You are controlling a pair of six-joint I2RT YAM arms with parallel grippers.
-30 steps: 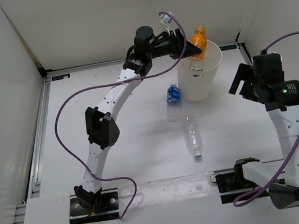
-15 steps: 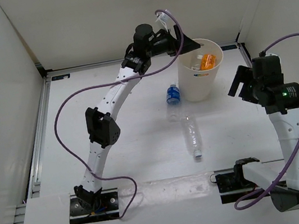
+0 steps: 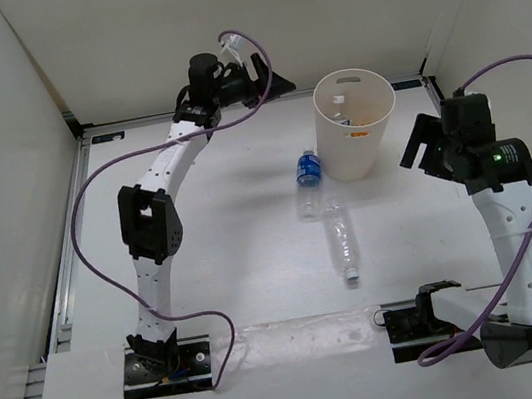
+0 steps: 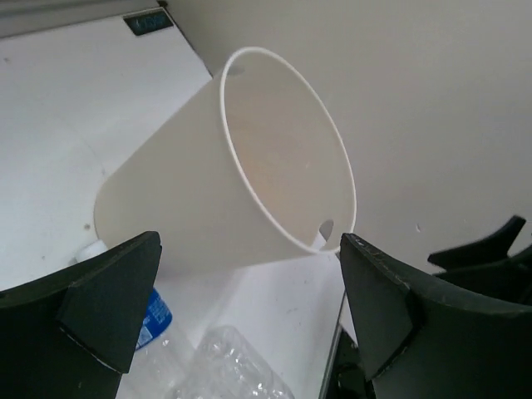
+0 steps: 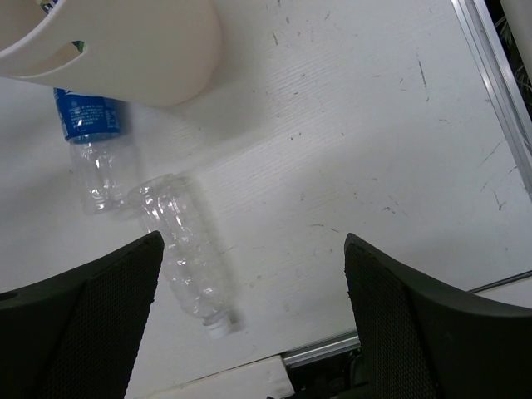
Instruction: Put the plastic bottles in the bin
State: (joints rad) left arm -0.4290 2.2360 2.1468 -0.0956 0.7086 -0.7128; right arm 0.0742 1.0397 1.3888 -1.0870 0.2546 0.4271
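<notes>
Overhead: the left gripper (image 3: 267, 88) hangs left of the white bin (image 3: 360, 156) and the right gripper (image 3: 418, 147) to its right. A blue-labelled bottle (image 3: 308, 172) and a label-less bottle (image 3: 342, 245) lie on the table (image 3: 231, 235) near the bin's base. Left wrist: fingers spread and empty, facing the bin's mouth. Right wrist: fingers spread and empty above both bottles. The next step is probably a fresh pickup, lowering astride one lying bottle.

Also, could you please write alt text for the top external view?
Two clear plastic bottles lie on a white table by a tall white bin: a blue-labelled bottle at its left, a label-less bottle nearer the robot. The left gripper hovers left of the bin, the right gripper to its right.
</notes>
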